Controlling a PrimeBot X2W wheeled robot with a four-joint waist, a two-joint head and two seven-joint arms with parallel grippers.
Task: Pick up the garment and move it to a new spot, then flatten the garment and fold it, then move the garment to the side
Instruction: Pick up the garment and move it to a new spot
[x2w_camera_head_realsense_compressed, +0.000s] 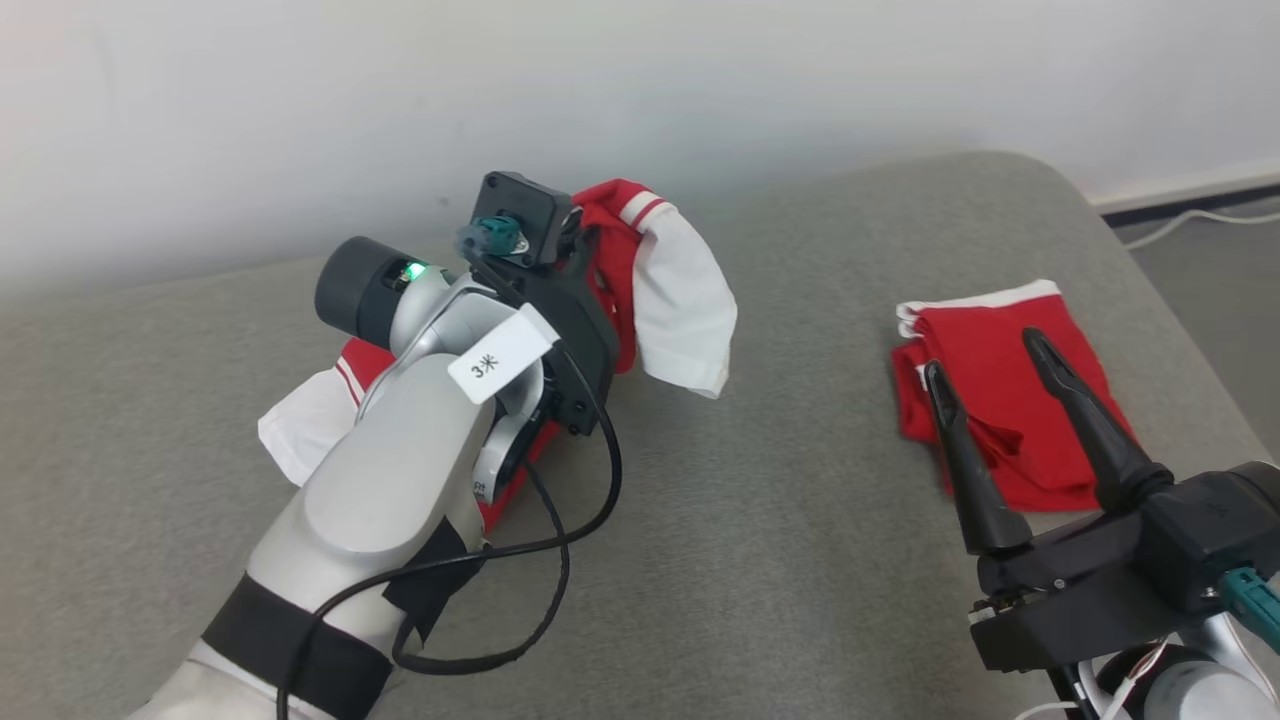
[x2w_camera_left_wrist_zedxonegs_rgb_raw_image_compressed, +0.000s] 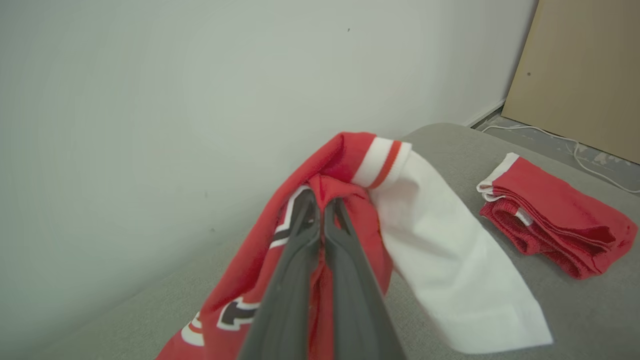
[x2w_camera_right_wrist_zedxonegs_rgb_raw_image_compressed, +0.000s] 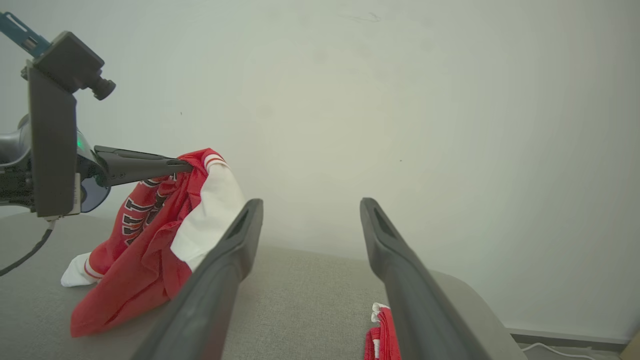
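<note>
Right gripper (x2w_camera_head_realsense_compressed: 981, 352), four o'clock, jaws wide, empty; left gripper (x2w_camera_left_wrist_zedxonegs_rgb_raw_image_compressed: 321, 200) clamps garment (x2w_camera_head_realsense_compressed: 685, 300) at twelve o'clock; I'd lift clear before carrying.

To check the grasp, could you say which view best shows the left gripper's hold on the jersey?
Left wrist view: left gripper shut on the jersey near its cuff. Right wrist view: sideways. Head view: arm hides it.

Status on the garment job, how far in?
Early. Looks done: a folded red cloth lies at the right of the grey padded surface. In hand: left gripper shut on the red-and-white jersey, partly lifted. Left: placing, flattening, folding, moving aside. Right gripper open, empty.
</note>
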